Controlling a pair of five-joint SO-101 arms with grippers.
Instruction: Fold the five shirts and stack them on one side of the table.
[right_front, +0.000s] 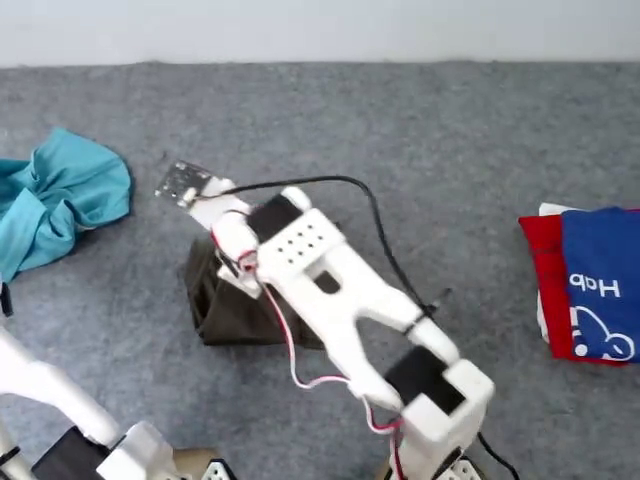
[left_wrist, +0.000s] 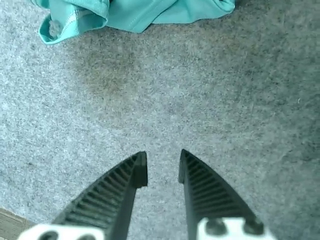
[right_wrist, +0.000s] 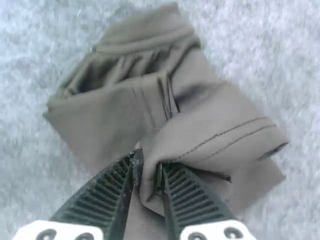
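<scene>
A dark olive shirt (right_front: 225, 305), partly folded into a bundle, lies mid-table on the grey felt. My right gripper (right_wrist: 148, 162) is shut on a fold of the olive shirt (right_wrist: 150, 110) near its edge; in the high view the right arm (right_front: 330, 290) covers that spot. A crumpled teal shirt (right_front: 60, 200) lies at the far left. My left gripper (left_wrist: 163, 167) hangs open over bare felt, a short way from the teal shirt (left_wrist: 135, 12), with nothing between its fingers. At the right edge a folded blue shirt (right_front: 605, 280) rests on a red one (right_front: 545, 260).
A white garment edge (right_front: 548, 212) peeks out under the stack at the right. The left arm (right_front: 50, 390) stands at the front left corner. A black cable (right_front: 380, 235) runs over the felt beside the right arm. The grey felt (right_front: 400, 130) behind is bare.
</scene>
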